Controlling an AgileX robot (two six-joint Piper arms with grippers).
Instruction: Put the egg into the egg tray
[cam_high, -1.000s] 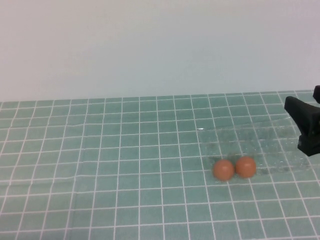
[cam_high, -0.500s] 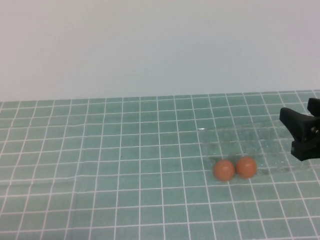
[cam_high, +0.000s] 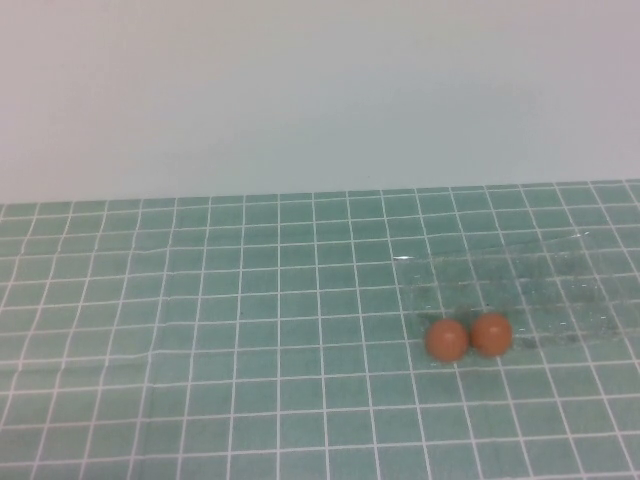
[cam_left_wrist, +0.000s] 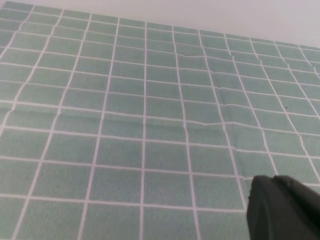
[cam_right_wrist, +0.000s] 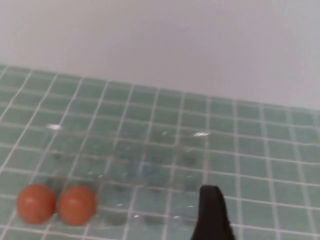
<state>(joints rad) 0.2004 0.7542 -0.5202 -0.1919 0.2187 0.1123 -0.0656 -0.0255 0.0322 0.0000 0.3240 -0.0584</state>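
Two orange-brown eggs lie side by side on the green grid mat. The deeper orange egg (cam_high: 491, 334) is on the right and its paler twin (cam_high: 447, 340) touches it on the left. Both sit at the near left corner of the clear egg tray (cam_high: 540, 285); I cannot tell whether either rests in a cup. In the right wrist view the egg (cam_right_wrist: 76, 204), its twin (cam_right_wrist: 36, 203) and the tray (cam_right_wrist: 150, 165) show, with the right gripper (cam_right_wrist: 242, 222) open, drawn back clear of the tray, and one black finger (cam_right_wrist: 212, 215) visible. The left gripper (cam_left_wrist: 285, 207) is shut over bare mat. Neither gripper shows in the high view.
The green grid mat (cam_high: 200, 330) covers the table up to a plain white wall (cam_high: 300, 90) at the back. A slight crease runs across the mat on the left.
The right gripper, seen at the right edge of the high view, has drawn back out of that view. The eggs and the tray have not moved.
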